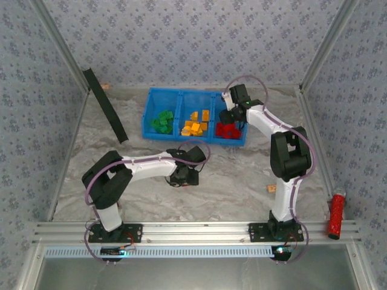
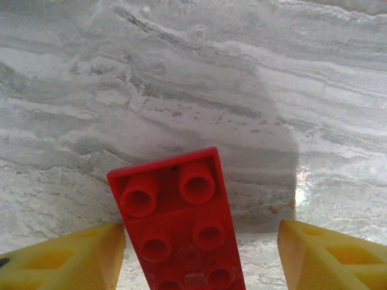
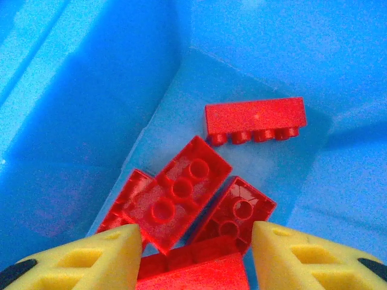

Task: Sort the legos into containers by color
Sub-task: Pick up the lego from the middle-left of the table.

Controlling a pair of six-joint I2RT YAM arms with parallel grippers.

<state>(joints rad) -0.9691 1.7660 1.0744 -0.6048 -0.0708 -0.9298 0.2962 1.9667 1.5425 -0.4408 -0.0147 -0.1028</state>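
A black strip (image 1: 106,106) leans at the upper left of the overhead view. Lower down, toward the centre, the left arm (image 1: 145,163) reaches across the marbled worktop (image 1: 242,175). The left jaws stand apart. In the wrist view a lone red brick (image 2: 178,223) sits between the yellow fingers (image 2: 60,260), touching the left one, with a clear gap to the right one.

At upper centre is the blue tray (image 1: 147,118), with green bricks (image 1: 162,122) in its left compartment, yellow-orange bricks (image 1: 195,125) in the middle and red bricks (image 1: 227,131) in the right. The right jaws hang over that right compartment. Another red brick (image 3: 193,272) fills the gap between their fingers at the bottom of the wrist view, and I can't tell whether it is gripped or loose. A red cylinder (image 1: 336,216) rests at the lower right.
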